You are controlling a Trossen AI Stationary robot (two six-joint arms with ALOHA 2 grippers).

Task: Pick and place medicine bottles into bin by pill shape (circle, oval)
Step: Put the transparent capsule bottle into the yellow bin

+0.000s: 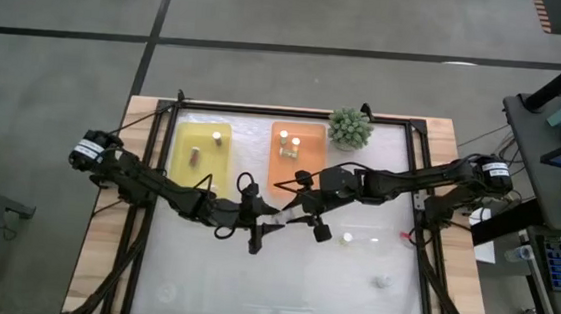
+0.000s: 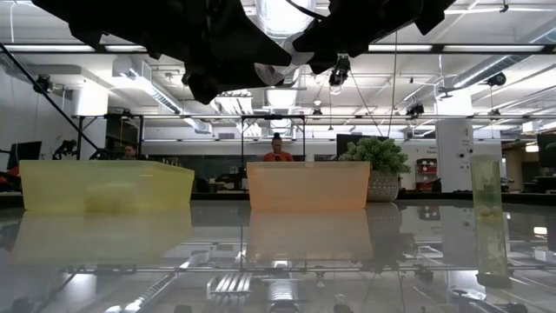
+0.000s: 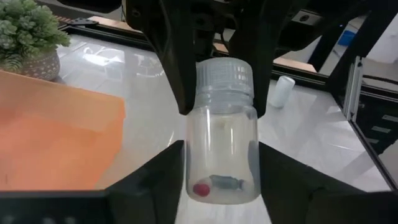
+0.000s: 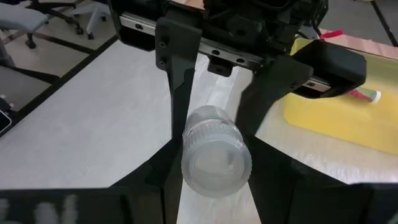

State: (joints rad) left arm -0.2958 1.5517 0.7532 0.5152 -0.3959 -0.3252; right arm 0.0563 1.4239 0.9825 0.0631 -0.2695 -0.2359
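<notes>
Bottle (image 3: 222,130): clear body, ribbed white cap, held in the air between both claws above the tabletop centre; a red round item and a grey item lie at its base.
Left claw (image 1: 267,226): at tabletop centre, just right of the yellow bin; its fingers (image 3: 155,180) press the bottle's lower body from both sides, narrowly parted to the body's width.
Right claw (image 1: 297,206): meets the left claw from the right, just below the orange bin; its fingers (image 3: 174,56) flank the cap and shoulder and close against them.
Cap (image 4: 216,163): faces the right wrist camera, between that claw's fingers (image 4: 163,163).
Yellow bin (image 1: 201,151): upper left of tabletop; holds two bottles (image 1: 218,138).
Orange bin (image 1: 297,148): right of the yellow bin; holds bottles, count unclear.
Loose bottles: one (image 1: 347,239) right of the claws, one (image 1: 383,282) near the lower right, both well apart from the claws.
Plant (image 1: 350,128): upper edge, just right of the orange bin.
Tabletop (image 1: 210,282): glossy white.
</notes>
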